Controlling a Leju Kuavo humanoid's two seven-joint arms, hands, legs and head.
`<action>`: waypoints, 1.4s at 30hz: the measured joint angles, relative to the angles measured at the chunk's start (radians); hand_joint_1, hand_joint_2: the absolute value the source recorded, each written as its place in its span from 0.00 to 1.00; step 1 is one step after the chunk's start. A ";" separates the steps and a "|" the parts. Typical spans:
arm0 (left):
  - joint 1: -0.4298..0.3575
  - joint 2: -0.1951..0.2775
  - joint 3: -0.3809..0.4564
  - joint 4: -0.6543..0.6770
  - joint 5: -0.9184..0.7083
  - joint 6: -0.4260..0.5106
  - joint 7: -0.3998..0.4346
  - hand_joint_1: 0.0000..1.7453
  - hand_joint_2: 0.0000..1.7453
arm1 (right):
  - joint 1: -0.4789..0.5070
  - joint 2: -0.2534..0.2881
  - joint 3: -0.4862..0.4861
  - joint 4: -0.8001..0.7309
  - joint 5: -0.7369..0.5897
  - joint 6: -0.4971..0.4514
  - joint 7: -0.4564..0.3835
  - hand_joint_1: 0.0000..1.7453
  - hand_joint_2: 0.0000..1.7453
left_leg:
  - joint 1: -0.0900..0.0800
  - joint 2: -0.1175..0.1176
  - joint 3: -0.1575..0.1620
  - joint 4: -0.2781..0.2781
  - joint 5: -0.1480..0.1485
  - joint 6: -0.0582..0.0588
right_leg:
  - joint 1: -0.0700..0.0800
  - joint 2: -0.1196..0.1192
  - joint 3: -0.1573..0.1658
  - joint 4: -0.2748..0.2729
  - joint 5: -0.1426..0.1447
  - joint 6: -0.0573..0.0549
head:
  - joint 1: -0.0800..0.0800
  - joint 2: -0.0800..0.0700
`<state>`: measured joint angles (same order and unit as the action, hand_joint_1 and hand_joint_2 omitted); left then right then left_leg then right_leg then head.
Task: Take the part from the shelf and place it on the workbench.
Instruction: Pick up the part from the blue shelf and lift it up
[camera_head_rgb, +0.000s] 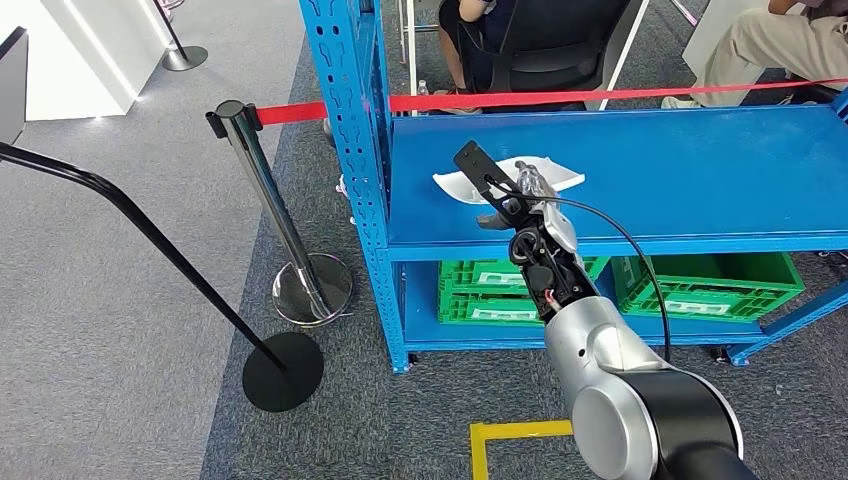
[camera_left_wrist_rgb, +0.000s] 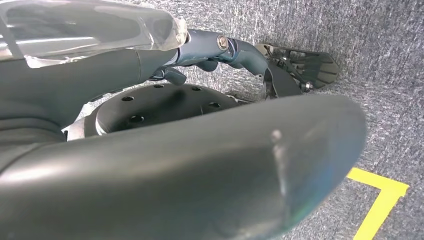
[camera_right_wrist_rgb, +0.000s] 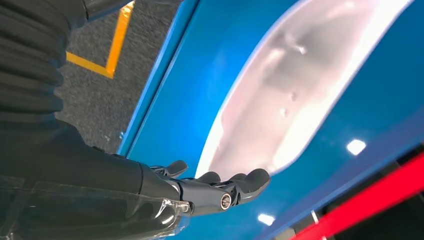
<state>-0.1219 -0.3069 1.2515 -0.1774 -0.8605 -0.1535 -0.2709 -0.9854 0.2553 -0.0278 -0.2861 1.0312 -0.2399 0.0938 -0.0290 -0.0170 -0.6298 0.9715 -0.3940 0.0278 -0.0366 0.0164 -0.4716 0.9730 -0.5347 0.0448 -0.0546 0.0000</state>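
Right hand (camera_head_rgb: 522, 200) hovered over white part (camera_head_rgb: 560, 176) on blue shelf (camera_head_rgb: 700, 170), fingers (camera_right_wrist_rgb: 240, 182) spread, not gripping; left hand's state unclear.

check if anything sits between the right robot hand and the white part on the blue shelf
Nothing visible does. The right robot hand is over the top board of the blue shelf, right at the near edge of the white part. The right wrist view shows the fingertips overlapping the edge of the part.
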 joint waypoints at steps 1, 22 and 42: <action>0.000 0.000 0.000 0.000 0.000 0.004 0.002 0.00 0.00 | 0.009 0.002 0.000 0.000 -0.001 0.000 -0.002 0.00 1.00 | 0.000 0.000 0.000 0.000 0.000 0.000 | 0.000 0.000 0.000 0.000 0.000 0.000 | 0.000 0.000; 0.014 0.011 -0.002 0.000 -0.059 0.028 0.044 0.00 0.00 | 0.149 -0.032 -0.019 0.000 -0.072 -0.090 -0.061 0.00 1.00 | 0.000 0.000 0.000 0.000 0.000 0.000 | 0.000 0.000 -0.001 0.000 0.000 0.000 | 0.000 0.000; 0.015 0.019 -0.016 0.000 -0.086 0.028 0.061 0.00 0.00 | 0.171 -0.072 -0.040 -0.031 -0.077 -0.155 -0.073 0.00 1.00 | 0.000 0.000 0.000 0.000 0.000 0.000 | 0.000 0.000 -0.001 0.000 0.000 0.000 | 0.000 0.000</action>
<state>-0.1073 -0.2884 1.2351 -0.1774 -0.9468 -0.1260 -0.2098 -0.8147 0.1829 -0.0679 -0.3171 0.9542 -0.3945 0.0207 -0.0291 -0.0169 -0.6298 0.9715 -0.3941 0.0278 -0.0367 0.0165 -0.4725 0.9728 -0.5347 0.0448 -0.0546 0.0000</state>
